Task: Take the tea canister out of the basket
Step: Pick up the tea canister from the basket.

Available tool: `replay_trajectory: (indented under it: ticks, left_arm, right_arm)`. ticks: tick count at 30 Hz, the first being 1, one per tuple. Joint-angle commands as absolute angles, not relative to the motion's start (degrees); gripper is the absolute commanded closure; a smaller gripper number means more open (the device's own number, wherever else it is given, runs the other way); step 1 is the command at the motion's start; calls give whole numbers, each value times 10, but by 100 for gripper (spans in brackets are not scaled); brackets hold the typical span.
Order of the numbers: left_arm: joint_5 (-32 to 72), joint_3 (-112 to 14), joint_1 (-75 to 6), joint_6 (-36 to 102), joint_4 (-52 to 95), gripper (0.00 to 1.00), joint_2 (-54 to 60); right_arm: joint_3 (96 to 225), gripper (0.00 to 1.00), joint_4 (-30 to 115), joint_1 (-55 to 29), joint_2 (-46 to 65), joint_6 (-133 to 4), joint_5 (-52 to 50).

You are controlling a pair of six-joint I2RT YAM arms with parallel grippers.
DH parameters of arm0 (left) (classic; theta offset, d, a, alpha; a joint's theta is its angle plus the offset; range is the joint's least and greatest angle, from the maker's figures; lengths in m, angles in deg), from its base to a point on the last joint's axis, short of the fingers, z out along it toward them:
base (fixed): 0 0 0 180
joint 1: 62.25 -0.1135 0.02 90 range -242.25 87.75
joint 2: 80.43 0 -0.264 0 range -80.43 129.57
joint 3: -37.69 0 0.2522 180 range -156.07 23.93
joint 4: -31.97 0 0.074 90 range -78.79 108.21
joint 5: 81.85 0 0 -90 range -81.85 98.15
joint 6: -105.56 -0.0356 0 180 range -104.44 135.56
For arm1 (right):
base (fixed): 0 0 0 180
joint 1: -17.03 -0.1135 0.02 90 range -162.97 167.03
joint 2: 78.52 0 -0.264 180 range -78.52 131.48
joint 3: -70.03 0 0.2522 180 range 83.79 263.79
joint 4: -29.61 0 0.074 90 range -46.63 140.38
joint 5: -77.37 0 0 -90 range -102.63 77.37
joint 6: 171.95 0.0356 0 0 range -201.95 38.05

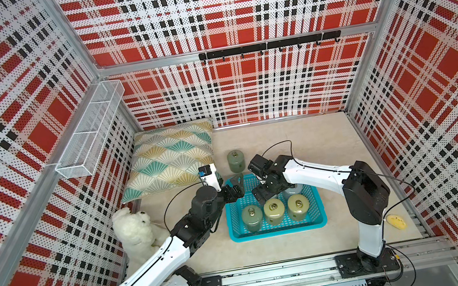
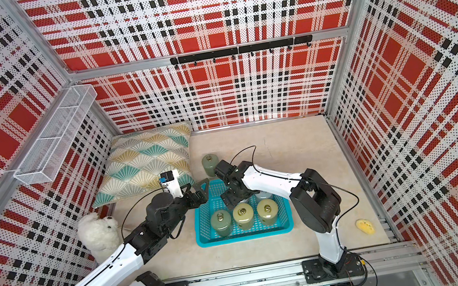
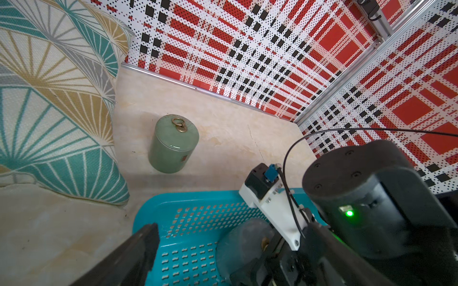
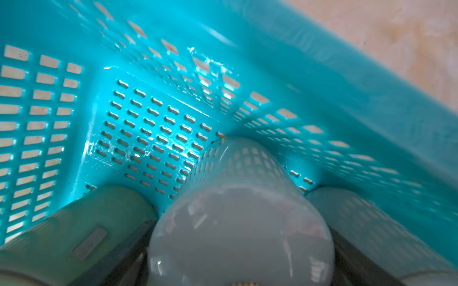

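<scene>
— In the basket (image 1: 279,232), far row: right gripper (image 1: 265,195) jaws?
— One on each side of the grey tea canister (image 4: 238,218), close against its wall. Clamped or only straddling, can't tell.
— Left gripper (image 1: 238,186)?
— Jaws apart, empty, hanging over the basket's far left corner.
— Canister pose?
— Upright on the basket floor, long axis vertical, lid up. A bit of brass knob shows at the edge of the right wrist view. It's crowded: green neighbour (image 4: 81,230) on one side, bluish neighbour (image 4: 371,222) on the other. Near-row canisters (image 1: 274,211), three of them, show in both top views.
— Handling?
— Looks like glazed ceramic: stiff, smooth, probably heavyish and slippery, chips if knocked. The lid may be loose, so I wouldn't lift by the knob. Grip the body across its width, below the lid seam. Lift straight up to clear the neighbours and the wall.
— Outside the basket?
— A lone green canister (image 1: 236,161) stands on the desk (image 1: 285,250) just beyond the far rim, near the cushion (image 1: 170,156).
</scene>
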State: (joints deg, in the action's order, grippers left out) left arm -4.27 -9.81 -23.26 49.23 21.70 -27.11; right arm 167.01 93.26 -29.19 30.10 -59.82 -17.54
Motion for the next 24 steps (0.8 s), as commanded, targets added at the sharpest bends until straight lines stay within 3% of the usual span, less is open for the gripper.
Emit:
replay_trajectory:
  ticks: [1, 11, 17, 24]
  left_arm:
    - [-40, -92, -230, 494, 227, 1, -282]
    - [-42, -93, -224, 493, 223, 1, -285]
    - [-47, -94, -220, 493, 220, 1, -293]
    - [-47, -95, -219, 493, 221, 1, -290]
  right_arm:
    - [1673, 2, 958, -291, 324, -598, -190]
    - [1680, 5, 948, -291, 339, -598, -192]
    - [1682, 22, 949, -291, 330, -599, -192]
    - [1702, 27, 968, -291, 280, -590, -201]
